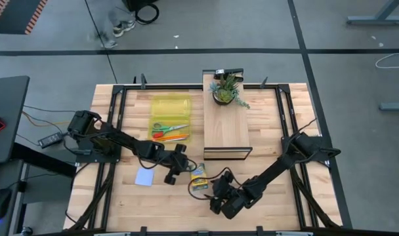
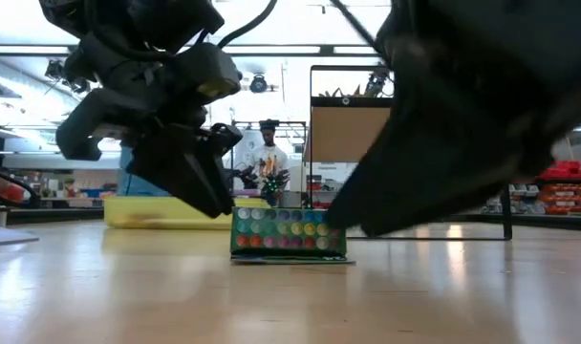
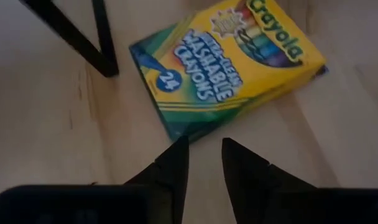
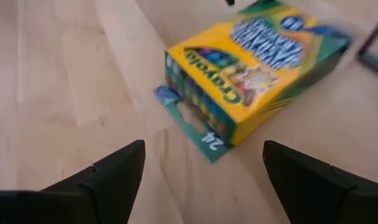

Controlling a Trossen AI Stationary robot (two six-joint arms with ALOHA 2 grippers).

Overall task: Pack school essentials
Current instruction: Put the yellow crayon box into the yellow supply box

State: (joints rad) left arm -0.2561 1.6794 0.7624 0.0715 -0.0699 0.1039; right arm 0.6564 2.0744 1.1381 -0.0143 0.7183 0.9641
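crayon box [image 1: 199, 176]: flat on the table [image 1: 272, 196], near the front, between the two grippers. Front face up; a flat hang tab sticks out towards the right gripper, crayon tips printed on the closed end. Nothing grips it.
left gripper [image 1: 174, 172]: just beside the crayon box on its left, hanging above the table. Fingers [image 3: 170, 171] nearly together with a narrow gap, nothing between them. Tips point at the box edge, not touching it in the left wrist view.
right gripper [image 4: 204, 168]: just off the box's hang-tab end, on the front-right side. Fingers spread wide, empty. Box lies ahead of the tips, apart from them.
yellow tray [image 1: 170, 118]: back-left part of the table, well apart from the crayon box. Holds the green-handled scissors [image 1: 167, 127] and the orange pencils [image 1: 171, 136], side by side.
notepad [image 1: 144, 177]: pale blue square, flat on the table, left of the left gripper, outside the tray.
wooden board [image 1: 227, 128]: raised platform at back centre, right of the tray; the potted plant [image 1: 226, 90] stands on its far end.
red pen: cannot make it out.
person [image 2: 268, 158]: standing in the room behind the table, in the low and high views.
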